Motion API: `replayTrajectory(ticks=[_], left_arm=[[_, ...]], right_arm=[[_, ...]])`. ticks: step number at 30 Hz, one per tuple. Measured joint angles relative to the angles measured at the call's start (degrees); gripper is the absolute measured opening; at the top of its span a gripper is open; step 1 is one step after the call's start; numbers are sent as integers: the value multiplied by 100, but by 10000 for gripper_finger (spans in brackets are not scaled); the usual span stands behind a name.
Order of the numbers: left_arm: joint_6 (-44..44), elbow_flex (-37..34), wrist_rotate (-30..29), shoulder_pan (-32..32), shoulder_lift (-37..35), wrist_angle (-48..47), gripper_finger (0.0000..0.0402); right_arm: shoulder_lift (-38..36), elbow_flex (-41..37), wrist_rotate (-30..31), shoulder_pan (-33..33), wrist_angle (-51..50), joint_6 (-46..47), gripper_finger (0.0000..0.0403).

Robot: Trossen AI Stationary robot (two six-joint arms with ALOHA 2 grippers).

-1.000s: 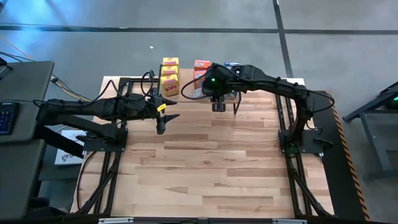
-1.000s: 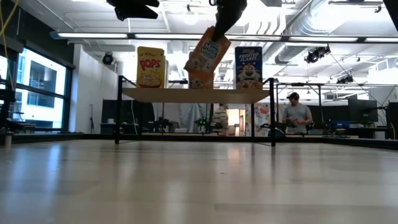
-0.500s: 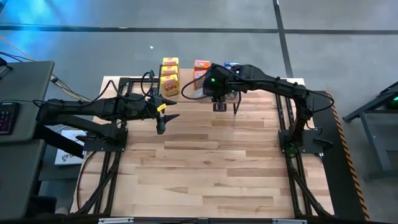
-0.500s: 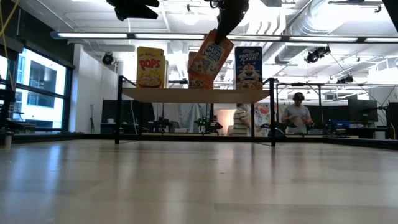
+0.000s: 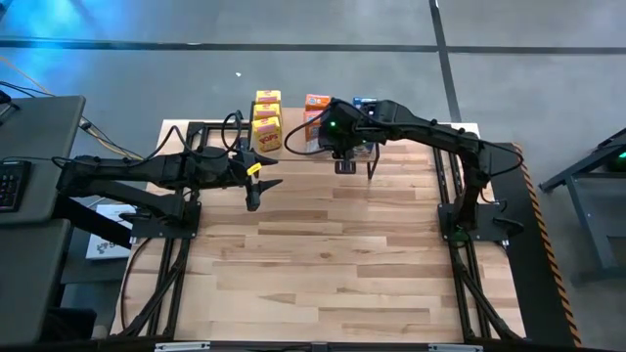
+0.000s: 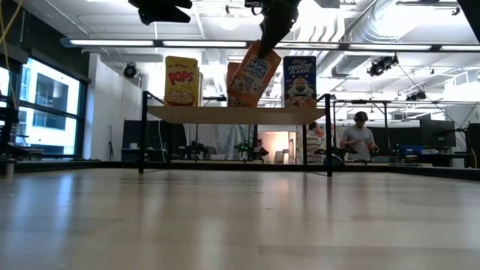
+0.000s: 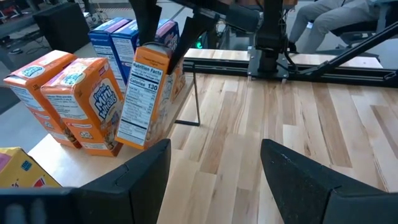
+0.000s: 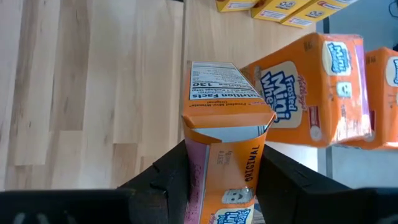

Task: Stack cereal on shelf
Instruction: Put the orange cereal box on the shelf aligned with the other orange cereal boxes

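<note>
Shelf sits top centre of the high view, carrying yellow, orange and blue cereal boxes. Right gripper clamps a tilted orange cereal box at the shelf's middle. Left gripper hovers left of centre, fingers parted, empty.

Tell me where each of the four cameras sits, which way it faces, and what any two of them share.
High view: overhead, straight down on the table; both arms show.
Low view: tabletop height, facing the shelf; the arms enter from above.
Left wrist view: on the left arm, toward the orange boxes; its open fingers show.
Right wrist view: on the right arm; right gripper shut on the held cereal box.
Shared: that box shows in both wrist views.
</note>
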Motion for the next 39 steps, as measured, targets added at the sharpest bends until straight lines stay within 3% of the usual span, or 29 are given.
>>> replayTrajectory(ticks=[39], left_arm=[[0, 0, -2, 1, 0, -1, 241]], right_arm=[[173, 7, 182, -77, 219, -4, 170]])
